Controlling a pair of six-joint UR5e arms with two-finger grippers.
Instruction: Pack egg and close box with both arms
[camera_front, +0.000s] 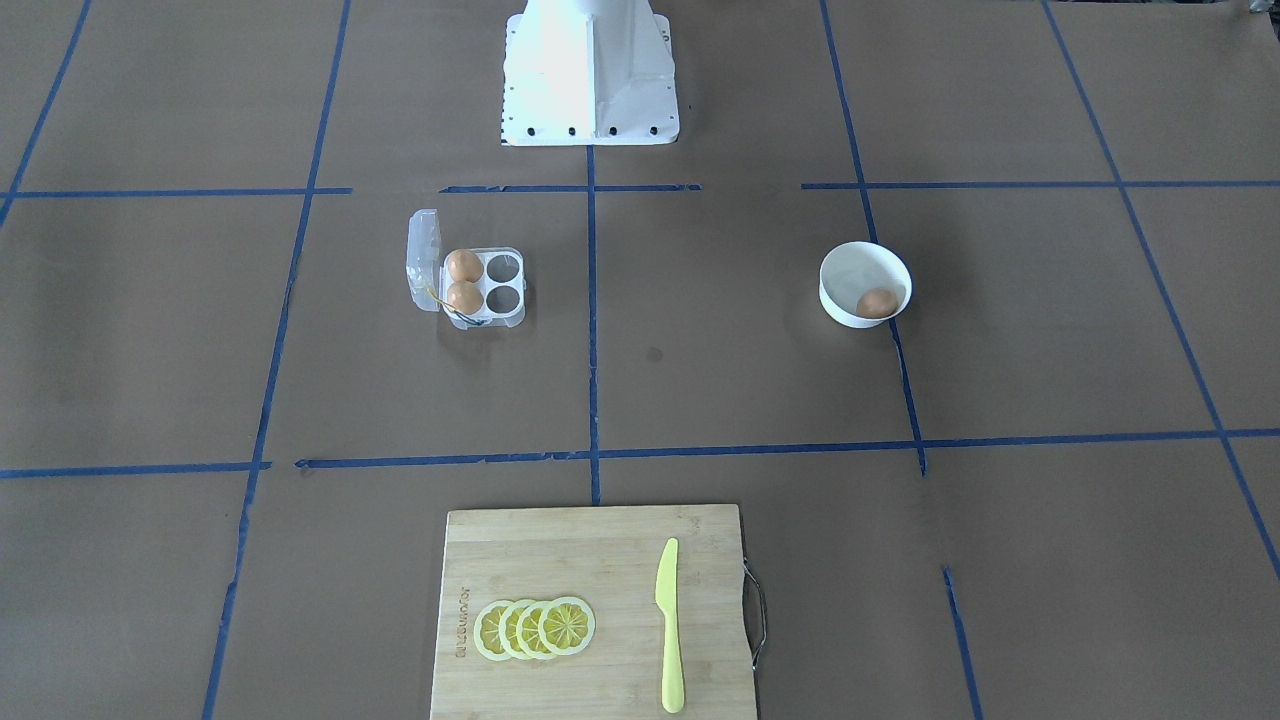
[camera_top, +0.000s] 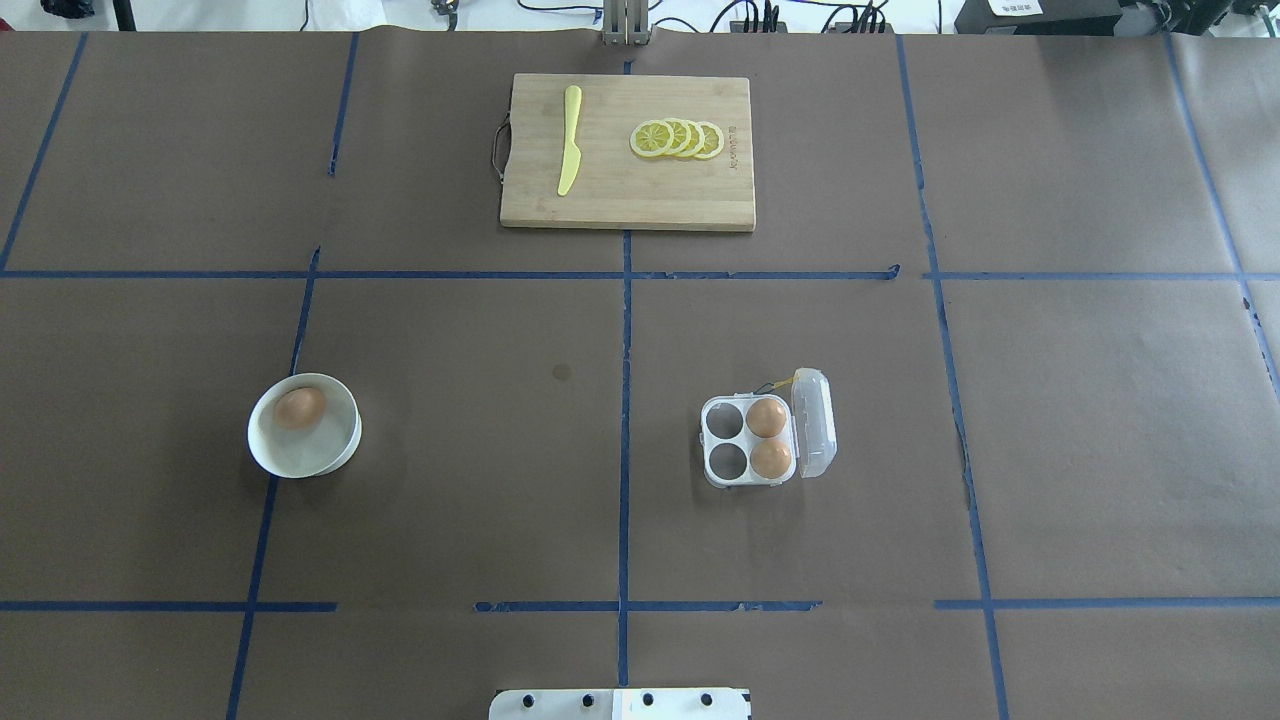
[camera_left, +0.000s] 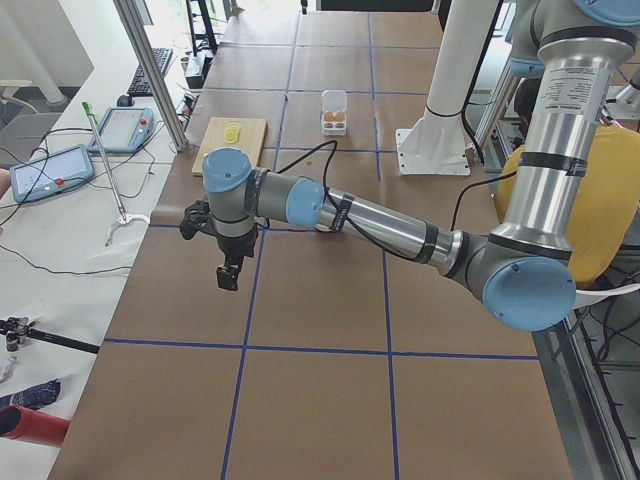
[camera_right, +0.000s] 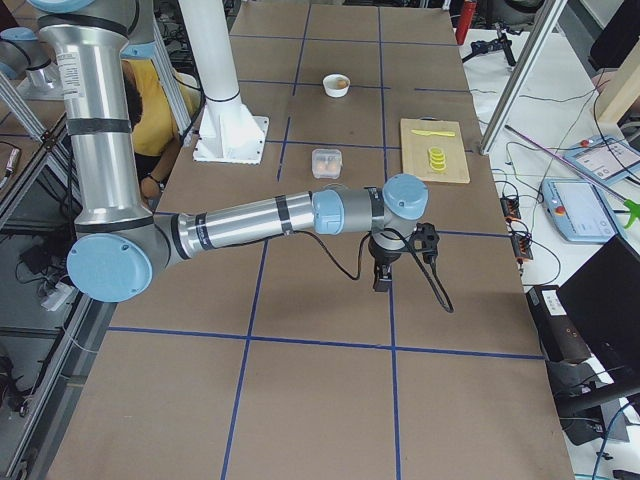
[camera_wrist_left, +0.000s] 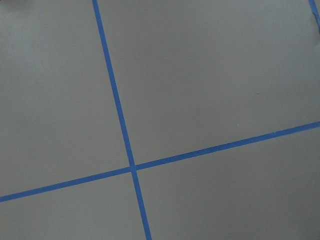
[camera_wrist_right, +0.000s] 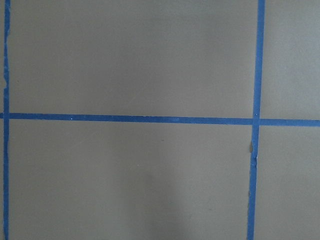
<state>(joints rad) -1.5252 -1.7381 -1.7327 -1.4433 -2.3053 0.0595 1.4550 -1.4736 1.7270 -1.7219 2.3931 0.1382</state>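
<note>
The clear four-cell egg carton (camera_top: 724, 422) lies open right of the table's middle, with its lid (camera_top: 815, 425) folded to the right. Two orange-brown eggs (camera_top: 766, 417) (camera_top: 771, 458) fill the cells next to the lid; the other two cells are empty. A third egg (camera_top: 300, 407) lies in a round white bowl (camera_top: 262, 445) on the left. My left gripper (camera_left: 228, 275) hangs above bare table at the left end and shows only in the exterior left view. My right gripper (camera_right: 381, 280) hangs likewise at the right end. Both are open.
A wooden cutting board (camera_top: 620, 190) at the far edge carries a yellow knife (camera_top: 569, 140) and several lemon slices (camera_top: 678, 138). The white robot base (camera_top: 620, 703) stands at the near edge. Both wrist views show only brown paper and blue tape lines.
</note>
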